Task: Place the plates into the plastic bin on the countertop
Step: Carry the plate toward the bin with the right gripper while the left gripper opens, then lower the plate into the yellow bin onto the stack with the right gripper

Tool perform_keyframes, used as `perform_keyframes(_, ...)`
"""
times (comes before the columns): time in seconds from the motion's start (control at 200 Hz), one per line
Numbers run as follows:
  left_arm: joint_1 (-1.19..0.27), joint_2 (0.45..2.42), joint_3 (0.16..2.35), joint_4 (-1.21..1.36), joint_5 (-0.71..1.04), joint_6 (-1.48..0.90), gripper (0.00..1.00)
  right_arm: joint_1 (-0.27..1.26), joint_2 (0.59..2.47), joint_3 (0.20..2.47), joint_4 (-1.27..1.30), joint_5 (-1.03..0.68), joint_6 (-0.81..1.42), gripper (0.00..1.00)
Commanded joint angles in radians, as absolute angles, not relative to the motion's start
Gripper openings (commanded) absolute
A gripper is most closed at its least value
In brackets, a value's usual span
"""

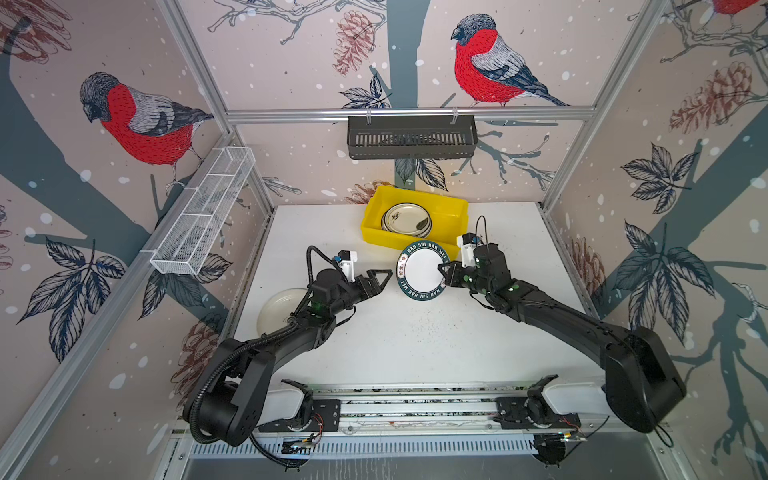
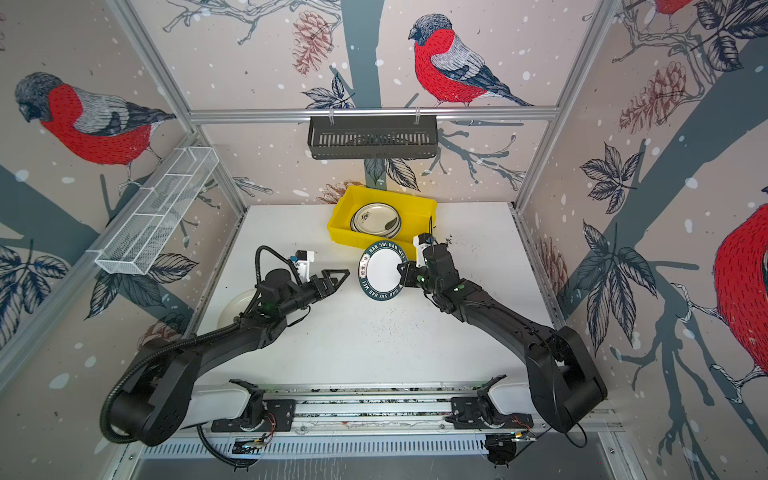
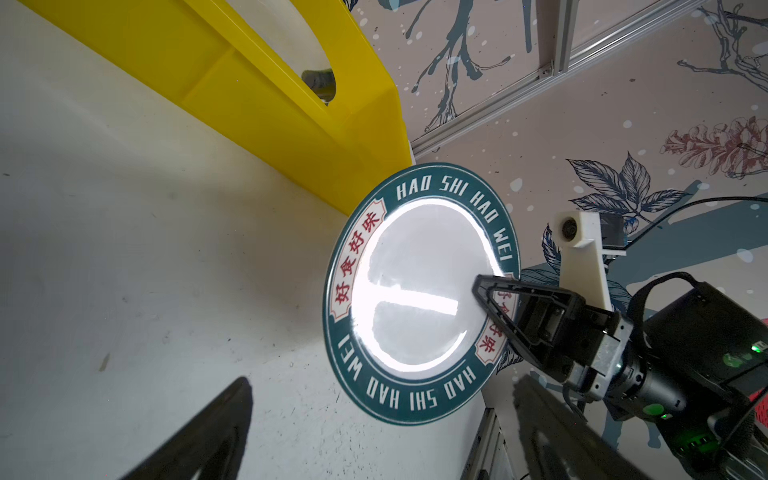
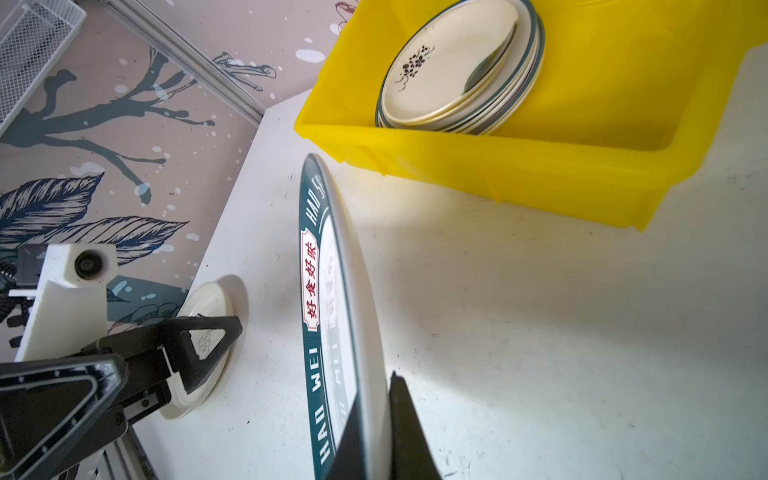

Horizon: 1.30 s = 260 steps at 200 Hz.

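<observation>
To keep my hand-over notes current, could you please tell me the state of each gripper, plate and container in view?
yellow plastic bin: holds a stack of plates.
teal-rimmed plate: lifted off the countertop, outside the yellow plastic bin.
right gripper: shut on the teal-rimmed plate's edge.
left gripper: open, empty.
cream plate: lying at the countertop's left edge, ungripped.
white wire mesh tray: on the left wall, looks empty.
</observation>
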State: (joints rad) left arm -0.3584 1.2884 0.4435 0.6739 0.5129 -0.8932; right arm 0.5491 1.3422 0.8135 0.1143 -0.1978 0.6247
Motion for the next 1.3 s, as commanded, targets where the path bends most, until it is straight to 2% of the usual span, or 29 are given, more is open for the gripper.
perform_keyframes(0.0,-0.347,1.254,0.456,0.58,0.483,-0.834,0.97,0.551,1.352,0.865,0.144,-0.14,0.612,0.0)
perform_keyframes(0.29,-0.347,1.046,0.487,0.259,0.313,-0.698,0.97,0.479,1.477,1.013,0.193,-0.135,0.625,0.0)
perform_keyframes(0.655,-0.342,0.794,0.404,0.113,0.153,-0.683,0.97,0.414,1.842,1.339,0.199,-0.18,0.664,0.0)
perform_keyframes(0.836,-0.337,0.756,0.412,0.061,0.14,-0.681,0.97,0.388,1.976,1.433,0.231,-0.137,0.751,0.0)
perform_keyframes(0.976,-0.335,0.772,0.425,0.06,0.153,-0.677,0.97,0.363,2.064,1.483,0.298,-0.185,0.833,0.0)
perform_keyframes(1.296,-0.307,0.793,0.469,-0.004,0.158,-0.63,0.97,0.382,2.252,1.713,0.179,-0.134,0.817,0.0)
